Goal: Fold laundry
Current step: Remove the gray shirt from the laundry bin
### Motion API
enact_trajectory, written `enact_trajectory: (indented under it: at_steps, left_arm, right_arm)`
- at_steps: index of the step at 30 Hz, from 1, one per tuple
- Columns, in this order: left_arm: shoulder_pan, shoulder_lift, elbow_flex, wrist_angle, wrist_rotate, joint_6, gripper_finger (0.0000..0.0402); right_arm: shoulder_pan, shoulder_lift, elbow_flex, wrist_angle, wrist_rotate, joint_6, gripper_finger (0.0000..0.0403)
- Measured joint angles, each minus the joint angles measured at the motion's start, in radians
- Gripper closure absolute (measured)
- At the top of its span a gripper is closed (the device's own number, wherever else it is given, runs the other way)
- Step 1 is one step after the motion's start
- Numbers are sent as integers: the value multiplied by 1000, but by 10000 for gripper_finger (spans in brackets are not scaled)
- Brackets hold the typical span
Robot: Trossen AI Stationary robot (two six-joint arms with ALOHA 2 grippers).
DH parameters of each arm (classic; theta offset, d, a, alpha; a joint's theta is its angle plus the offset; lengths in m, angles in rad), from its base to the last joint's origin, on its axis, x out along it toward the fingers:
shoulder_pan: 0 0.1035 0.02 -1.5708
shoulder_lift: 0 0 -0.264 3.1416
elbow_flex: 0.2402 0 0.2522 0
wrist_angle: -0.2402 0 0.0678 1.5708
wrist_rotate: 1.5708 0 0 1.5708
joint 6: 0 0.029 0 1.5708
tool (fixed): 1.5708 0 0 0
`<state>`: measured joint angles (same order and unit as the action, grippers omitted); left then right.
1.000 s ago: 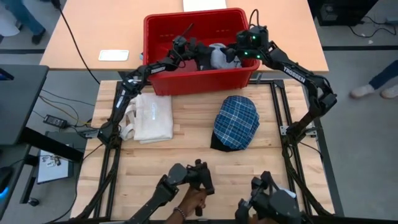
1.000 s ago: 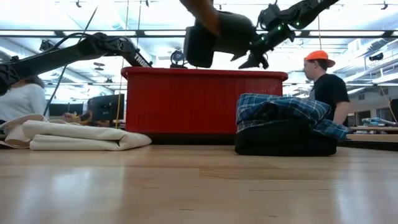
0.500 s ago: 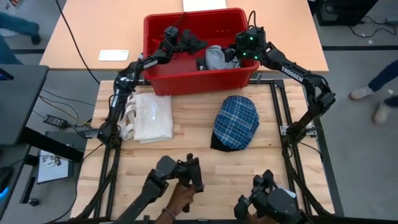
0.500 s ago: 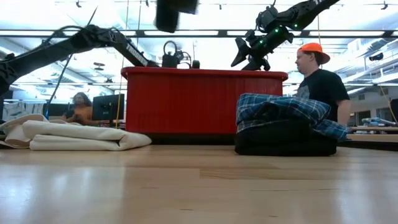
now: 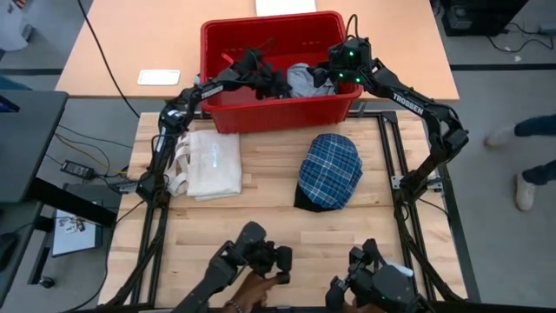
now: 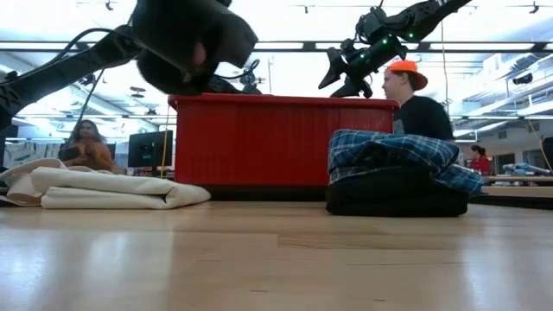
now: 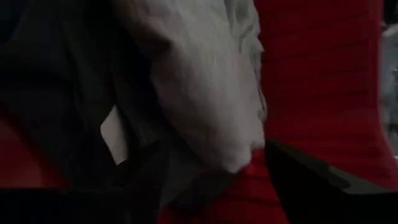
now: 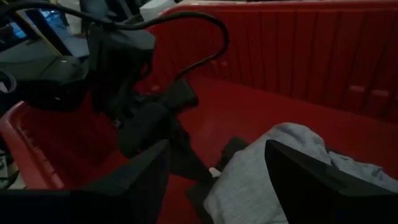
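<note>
A red bin (image 5: pixel 278 111) stands at the table's far edge. A grey garment (image 5: pixel 304 80) and a bunched black garment (image 8: pixel 152 134) lie inside it. My left gripper (image 5: pixel 276 83) reaches into the bin from the left, open and tipped slightly downward. Black and grey cloth (image 7: pixel 205 93) fills the view between its fingers. My right gripper (image 8: pixel 216 146) hangs open over the bin's right part, above the grey garment (image 8: pixel 280 162), touching nothing. A blue-and-white plaid garment (image 5: pixel 331 169) lies on the table, with a dark layer (image 6: pixel 397 200) under it. My left gripper stands with its open fingers (image 7: pixel 308 180) right against the bunched black garment (image 7: pixel 74 106) inside the bin, coming at it slanting down from the table's left. In the right wrist view the black cloth sits just under the fingers. I cannot tell whether it touches or holds it.
A folded cream cloth (image 5: pixel 211 163) lies on the table's left part. Two dark control arms with a person's hand (image 5: pixel 256 283) stand at the near edge, and one blurs the low view (image 6: pixel 190 43). People sit and stand beyond the table (image 6: pixel 415 104).
My left gripper swung toward the bin's far left corner and rose. It then came back toward the bin's middle, tipping its nose down over the black cloth. The person in the orange cap has walked left behind the table.
</note>
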<state>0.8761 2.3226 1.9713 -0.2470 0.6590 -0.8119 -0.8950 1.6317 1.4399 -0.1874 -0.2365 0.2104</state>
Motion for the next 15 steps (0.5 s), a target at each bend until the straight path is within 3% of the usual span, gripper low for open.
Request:
enact_trajectory:
  at_steps: [8, 15]
  left_arm:
    - [-18, 0, 0, 71, -140, -50, 62]
    - [-16, 62, 0, 180, -121, -132, 52]
  right_arm:
    - [23, 0, 0, 0, -22, 27, 133]
    - [40, 0, 0, 17, -24, 26, 133]
